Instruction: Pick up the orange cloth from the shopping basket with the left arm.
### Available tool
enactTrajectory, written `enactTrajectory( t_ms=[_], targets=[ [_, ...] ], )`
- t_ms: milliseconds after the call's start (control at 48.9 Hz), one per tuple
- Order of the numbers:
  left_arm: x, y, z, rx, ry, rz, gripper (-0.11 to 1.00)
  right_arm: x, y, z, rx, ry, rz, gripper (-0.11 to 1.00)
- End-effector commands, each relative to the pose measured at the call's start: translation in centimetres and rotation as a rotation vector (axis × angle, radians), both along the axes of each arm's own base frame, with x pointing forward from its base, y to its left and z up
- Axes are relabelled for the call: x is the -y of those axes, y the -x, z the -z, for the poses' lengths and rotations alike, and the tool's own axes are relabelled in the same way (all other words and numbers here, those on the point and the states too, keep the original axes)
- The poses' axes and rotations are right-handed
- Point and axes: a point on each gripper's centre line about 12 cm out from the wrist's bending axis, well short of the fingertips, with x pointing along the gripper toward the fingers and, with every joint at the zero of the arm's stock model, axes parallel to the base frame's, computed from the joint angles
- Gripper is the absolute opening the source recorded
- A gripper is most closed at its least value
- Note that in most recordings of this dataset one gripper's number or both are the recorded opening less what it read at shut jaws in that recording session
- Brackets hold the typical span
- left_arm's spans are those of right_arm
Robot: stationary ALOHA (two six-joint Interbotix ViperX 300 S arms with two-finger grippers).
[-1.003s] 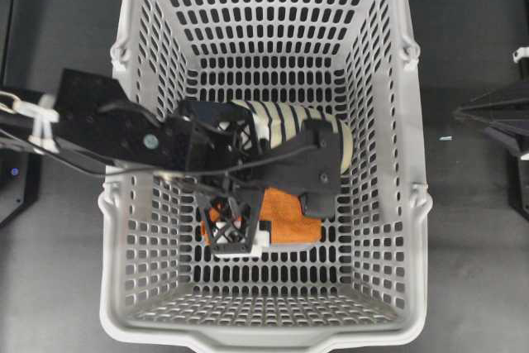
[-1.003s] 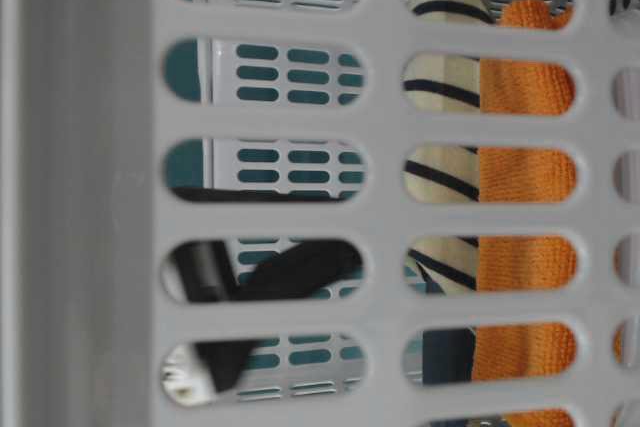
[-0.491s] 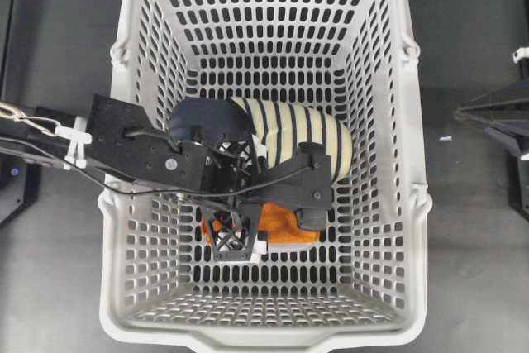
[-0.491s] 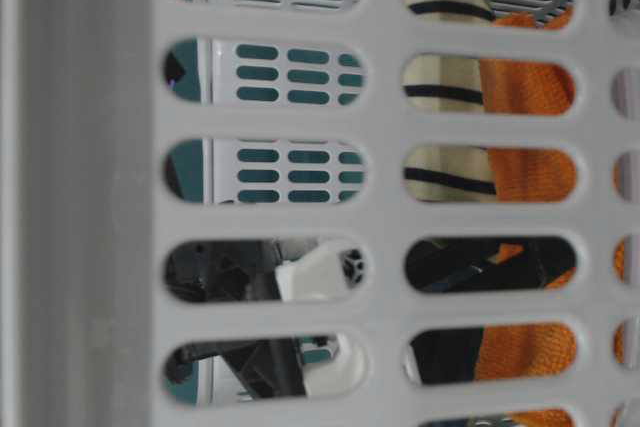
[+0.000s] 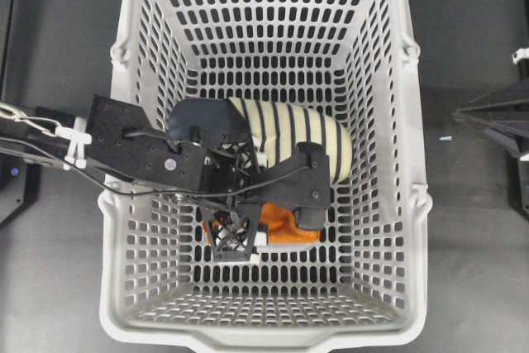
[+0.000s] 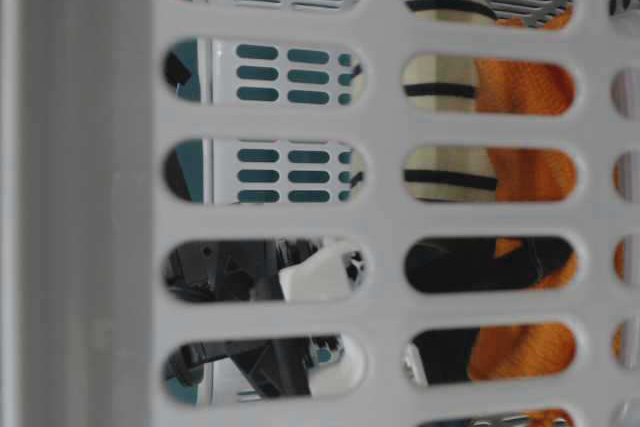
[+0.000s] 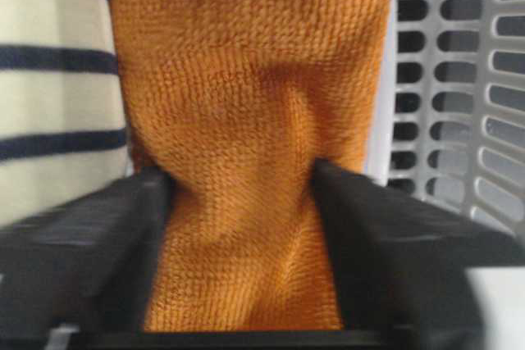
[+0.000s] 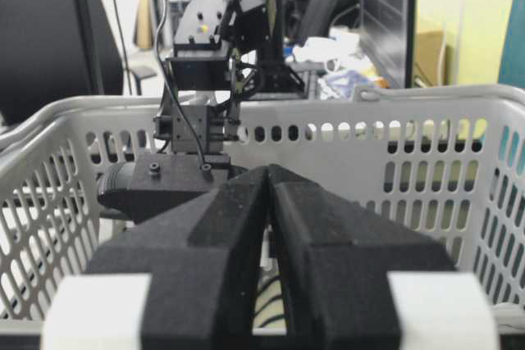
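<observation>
Overhead: left arm (image 5: 140, 150) reaches in over the left wall of the shopping basket (image 5: 273, 332), wrist pitched down to the floor. Left gripper (image 5: 264, 233) sits on the orange cloth (image 5: 285, 225), which lies on a pale object in the basket slightly front of centre, just in front of a striped cream-and-navy garment (image 5: 302, 134) and touching it. Cloth looks bunched between the fingers. Right arm (image 5: 496, 117) is parked outside the basket at the right edge.

Table-level: view is through the basket wall slots (image 6: 390, 217). Orange fabric (image 6: 525, 172) shows on the right with the striped garment (image 6: 440, 167) to its left. Black gripper parts and a white tip (image 6: 315, 277) appear low in the slots; hard to tell contact from here, too much is occluded.

Left wrist: both black fingers (image 7: 90, 243) press into the cloth (image 7: 246, 120) from either side, fabric pinched into a vertical ridge between them. Jaws roughly half closed, gripping the cloth. Stripes (image 7: 49, 96) left, basket wall (image 7: 459, 96) right.

Right wrist: right gripper (image 8: 269, 260) has fingers pressed together, nothing between them, facing the basket (image 8: 410, 104) from outside.
</observation>
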Motion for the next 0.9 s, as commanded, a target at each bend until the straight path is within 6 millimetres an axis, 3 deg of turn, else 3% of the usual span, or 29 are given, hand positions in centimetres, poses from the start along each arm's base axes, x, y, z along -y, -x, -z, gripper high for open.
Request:
enactTrajectory(
  t_ms=[0,102,409,655,818,880],
  targets=[
    [0.1,-0.1,-0.4,0.013,-0.004,0.008,0.42,0.0,-0.1,-0.3,0.009,-0.005,0.001,0.00],
    [0.0,-0.2,-1.4,0.038,-0.006,0.014,0.19,0.0,-0.1,-0.3,0.008,-0.005,0.001,0.00],
    [-0.2,-0.4,-6.9,0.101,-0.004,0.014,0.18,0.0,-0.1,-0.3,0.009,-0.005,0.001,0.00],
    [-0.4,0.1,-16.1,0.151,0.000,0.006,0.18,0.0,0.0,-0.4,0.014,-0.005,0.001,0.00],
    [-0.4,1.8,-22.4,0.178,0.005,0.002,0.18,0.0,0.0,-0.4,0.015,-0.005,0.001,0.00],
    [-0.4,2.3,-23.8,0.181,0.007,0.003,0.18,0.0,0.1,-0.4,0.018,-0.005,0.001,0.00]
  ],
)
